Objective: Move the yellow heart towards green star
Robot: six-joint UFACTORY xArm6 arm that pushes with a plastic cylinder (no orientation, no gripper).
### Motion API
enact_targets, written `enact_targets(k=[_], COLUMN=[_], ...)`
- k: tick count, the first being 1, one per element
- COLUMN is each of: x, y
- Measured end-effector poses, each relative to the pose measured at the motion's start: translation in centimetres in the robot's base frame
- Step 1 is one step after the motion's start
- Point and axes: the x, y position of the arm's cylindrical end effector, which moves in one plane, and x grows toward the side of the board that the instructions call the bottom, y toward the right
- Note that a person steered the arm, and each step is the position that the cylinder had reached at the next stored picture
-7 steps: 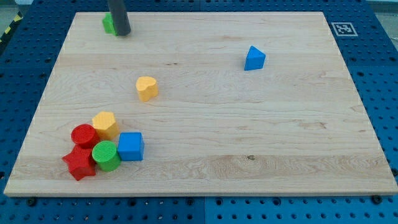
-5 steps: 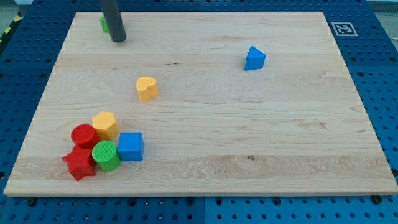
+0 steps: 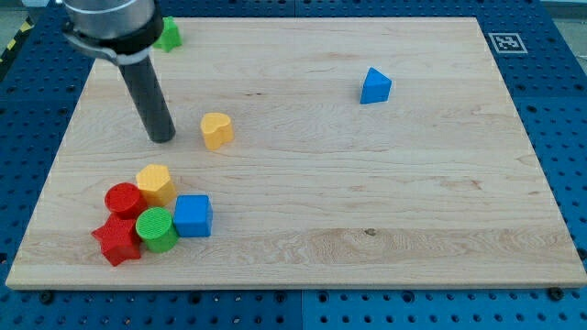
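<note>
Tip [image 3: 162,139] moved down from green star [image 3: 168,34], now left of yellow heart [image 3: 216,130].

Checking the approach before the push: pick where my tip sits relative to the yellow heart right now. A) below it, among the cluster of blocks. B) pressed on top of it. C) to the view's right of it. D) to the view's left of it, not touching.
D: my tip stands on the board just to the view's left of the yellow heart, with a strip of bare wood between them.
</note>
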Motion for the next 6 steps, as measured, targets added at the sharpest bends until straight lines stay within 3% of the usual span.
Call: enact_targets(k=[2, 6], x=[1.3, -2.3], y=[6.6, 8.3])
